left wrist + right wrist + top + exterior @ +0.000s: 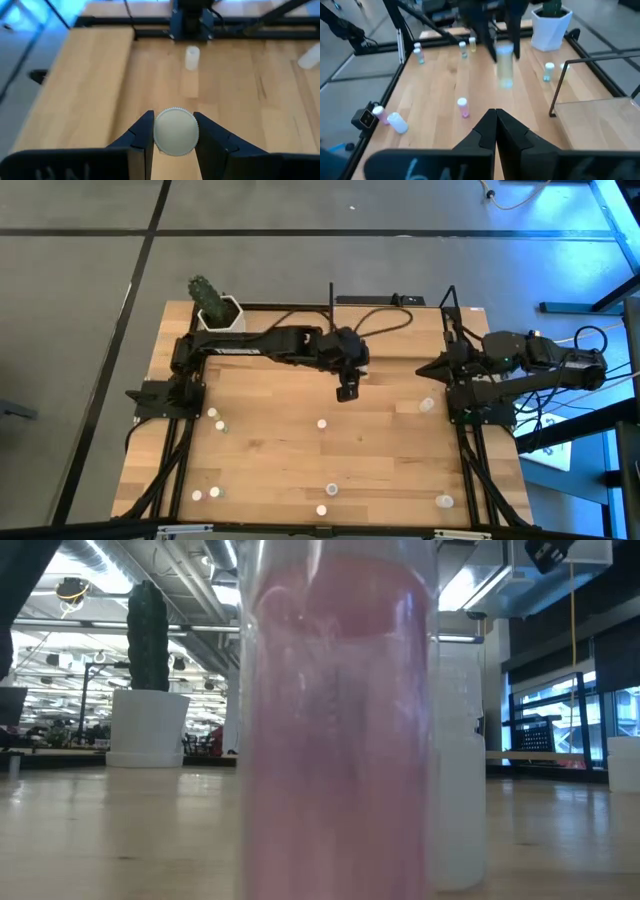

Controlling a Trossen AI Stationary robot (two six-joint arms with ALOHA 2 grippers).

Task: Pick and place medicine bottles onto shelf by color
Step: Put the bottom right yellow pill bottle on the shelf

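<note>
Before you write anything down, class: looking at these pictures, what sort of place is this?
Probably a robotics lab or workshop inside a large industrial hall. Two dark robot arms are mounted at a light-wood worktable strewn with tiny capped medicine bottles; beyond it are exposed ceiling ducts and strip lights, and cables trail across a grey concrete floor.

Left arm: stretched from its base at the bench's left edge toward the far centre, hand (347,391) pointing down, fingers (141,135) clamped on a small bottle (175,132). Right arm: folded at the right edge, hand (496,120) closed, fingers pressed together, empty.
</note>
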